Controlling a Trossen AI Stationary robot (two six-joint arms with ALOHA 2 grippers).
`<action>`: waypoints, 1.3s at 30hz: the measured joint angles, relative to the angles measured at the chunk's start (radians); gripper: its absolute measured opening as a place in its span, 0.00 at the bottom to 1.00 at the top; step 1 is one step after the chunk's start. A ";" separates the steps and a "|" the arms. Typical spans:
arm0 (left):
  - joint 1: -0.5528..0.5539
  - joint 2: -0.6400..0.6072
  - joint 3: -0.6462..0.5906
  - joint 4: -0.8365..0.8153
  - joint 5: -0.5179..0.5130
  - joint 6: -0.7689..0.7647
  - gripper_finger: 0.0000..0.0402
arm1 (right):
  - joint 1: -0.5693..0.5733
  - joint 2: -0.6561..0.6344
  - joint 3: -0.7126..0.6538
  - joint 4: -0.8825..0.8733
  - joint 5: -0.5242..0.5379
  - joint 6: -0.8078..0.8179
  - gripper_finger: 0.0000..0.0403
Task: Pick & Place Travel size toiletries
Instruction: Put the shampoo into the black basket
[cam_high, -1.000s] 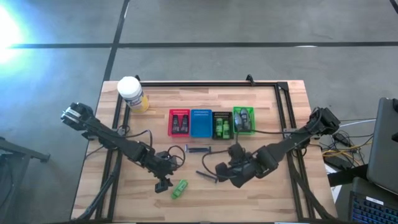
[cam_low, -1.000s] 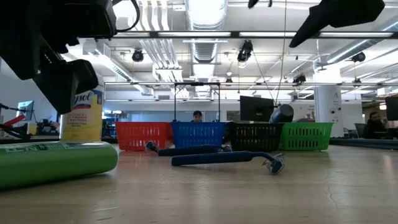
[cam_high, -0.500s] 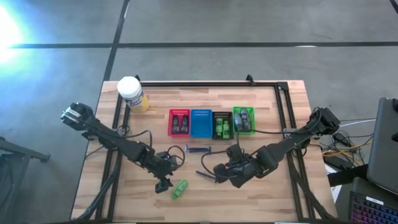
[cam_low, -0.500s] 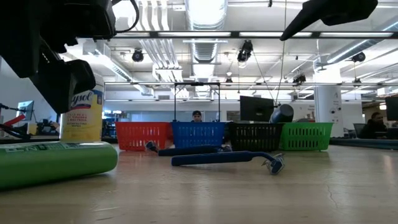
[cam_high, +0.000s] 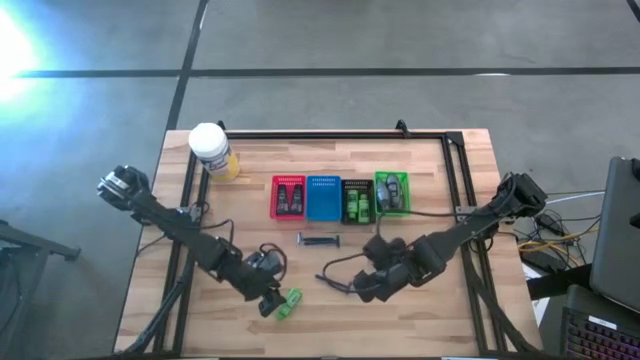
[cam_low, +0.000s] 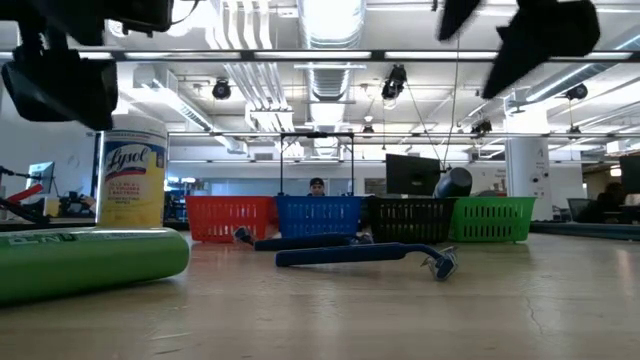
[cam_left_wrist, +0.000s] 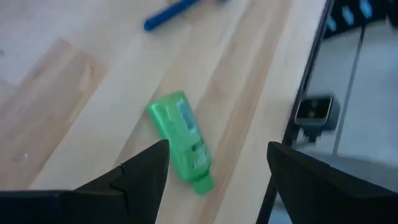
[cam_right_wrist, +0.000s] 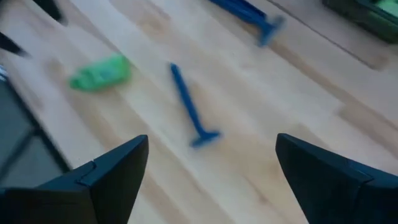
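1. The high view looks straight down from far above the table, taking in its whole top and the floor around it.
2. The low view sits at tabletop height, very near the green tube, facing level toward the basket row and the room behind.
3. The left wrist view looks down, close above the green tube.
4. The right wrist view looks down from somewhat farther, sharing the green tube and a blue razor.
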 joint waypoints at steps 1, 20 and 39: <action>-0.005 0.006 0.006 0.001 -0.023 -0.022 0.69 | 0.000 0.000 -0.004 -0.030 -0.005 -0.001 0.89; -0.009 0.503 0.562 -0.517 0.038 -0.238 0.69 | 0.010 0.000 -0.016 -0.198 -0.053 -0.140 0.91; -0.015 0.623 0.591 -0.534 0.159 -0.164 0.63 | 0.056 -0.001 -0.016 -0.194 -0.053 -0.096 0.91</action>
